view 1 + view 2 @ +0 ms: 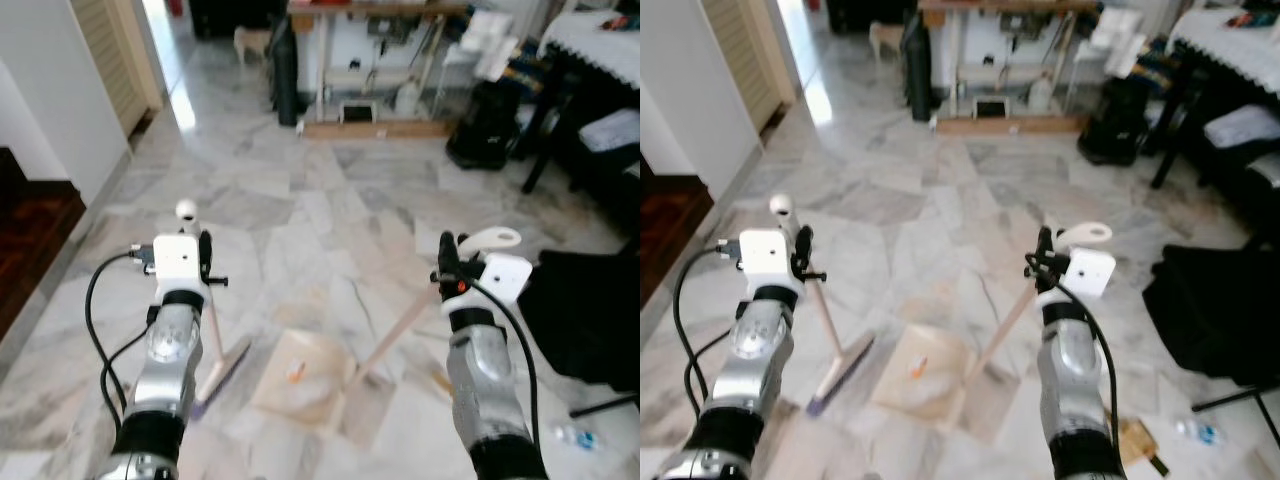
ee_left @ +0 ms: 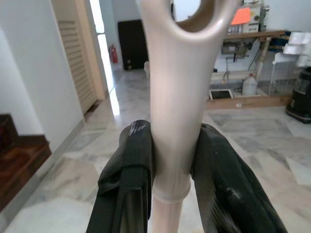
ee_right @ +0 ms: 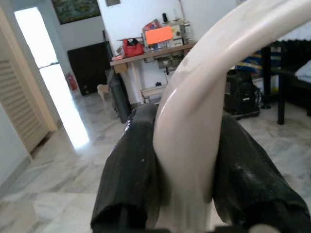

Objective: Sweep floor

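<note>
My left gripper (image 1: pixel 205 260) is shut on the pale handle of a broom (image 1: pixel 213 330), just below its looped top. The broom's dark-bristled head (image 1: pixel 226 368) rests on the marble floor. My right gripper (image 1: pixel 447 262) is shut on the long slanted handle (image 1: pixel 400 325) of a beige dustpan (image 1: pixel 305 378), which lies flat on the floor between the arms. In the pan lies a small orange scrap (image 1: pixel 295 372). In the wrist views, black fingers (image 2: pixel 131 165) clamp the broom handle (image 2: pixel 175 121), and the other pair of fingers (image 3: pixel 129 170) clamps the dustpan handle (image 3: pixel 189 126).
A black chair stands on thin legs at the right, beside a dark table (image 1: pixel 590 90). A small bottle (image 1: pixel 575 437) lies near my right arm. A workbench (image 1: pixel 370 60) and a black backpack (image 1: pixel 485 125) stand at the back. Dark wooden steps (image 1: pixel 30 230) are at the left.
</note>
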### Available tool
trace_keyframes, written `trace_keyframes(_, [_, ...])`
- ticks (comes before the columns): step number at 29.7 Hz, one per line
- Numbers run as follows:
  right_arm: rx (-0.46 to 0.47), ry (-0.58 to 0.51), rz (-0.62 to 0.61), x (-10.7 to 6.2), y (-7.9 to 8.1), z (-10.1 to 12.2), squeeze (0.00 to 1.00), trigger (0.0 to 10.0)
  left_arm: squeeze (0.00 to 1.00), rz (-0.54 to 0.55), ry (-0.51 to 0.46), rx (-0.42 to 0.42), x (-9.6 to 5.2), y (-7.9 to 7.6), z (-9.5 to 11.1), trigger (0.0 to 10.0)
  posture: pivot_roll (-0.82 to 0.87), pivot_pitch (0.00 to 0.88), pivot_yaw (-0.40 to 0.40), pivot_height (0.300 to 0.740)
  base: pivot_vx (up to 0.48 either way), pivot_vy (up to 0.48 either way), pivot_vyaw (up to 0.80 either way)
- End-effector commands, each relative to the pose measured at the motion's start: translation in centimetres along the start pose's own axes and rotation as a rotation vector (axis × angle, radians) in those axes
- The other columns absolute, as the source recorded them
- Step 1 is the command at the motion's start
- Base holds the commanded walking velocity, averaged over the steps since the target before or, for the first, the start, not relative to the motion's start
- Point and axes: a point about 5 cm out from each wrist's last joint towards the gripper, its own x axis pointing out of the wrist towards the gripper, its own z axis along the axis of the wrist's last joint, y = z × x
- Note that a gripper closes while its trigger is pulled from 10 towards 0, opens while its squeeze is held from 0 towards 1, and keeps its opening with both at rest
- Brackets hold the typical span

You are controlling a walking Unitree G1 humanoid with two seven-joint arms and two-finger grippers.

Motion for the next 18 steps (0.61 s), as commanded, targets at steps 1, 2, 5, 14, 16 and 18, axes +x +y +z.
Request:
trace_keyframes(1, [0.007, -0.044, 0.012, 0.43, 0.49, 0.92, 0.00, 10.0, 0.00, 0.007, -0.051, -0.001, 0.42, 0.17, 1.03, 10.0, -0.02, 0.000, -0.004, 0.740, -0.255, 0.000, 0.00])
trace_keyframes(2, [0.008, -0.044, 0.011, 0.41, 0.51, 0.91, 0.00, 10.0, 0.00, 0.006, -0.052, 0.000, 0.43, 0.18, 1.04, 10.0, -0.01, 0.000, -0.003, 0.740, -0.259, 0.000, 0.00])
trace_keyframes(5, [0.012, -0.043, 0.010, 0.39, 0.62, 0.87, 0.00, 10.0, 0.00, 0.007, -0.053, 0.001, 0.49, 0.27, 1.10, 10.0, -0.01, 0.000, -0.002, 0.740, -0.256, 0.000, 0.00])
trace_keyframes(14, [0.026, -0.037, 0.011, 0.37, 0.88, 0.74, 0.00, 10.0, 0.00, 0.011, -0.055, 0.008, 0.49, 0.52, 1.21, 10.0, 0.00, 0.000, 0.000, 0.740, -0.257, 0.000, 0.00])
trace_keyframes(16, [0.027, -0.036, 0.011, 0.36, 0.91, 0.72, 0.00, 10.0, 0.00, 0.010, -0.055, 0.009, 0.46, 0.55, 1.21, 10.0, 0.00, 0.000, 0.001, 0.740, -0.257, 0.000, 0.00])
trace_keyframes(18, [0.028, -0.034, 0.011, 0.35, 0.95, 0.65, 0.00, 10.0, 0.00, 0.009, -0.055, 0.010, 0.45, 0.57, 1.19, 10.0, 0.00, 0.000, 0.002, 0.740, -0.259, 0.000, 0.00])
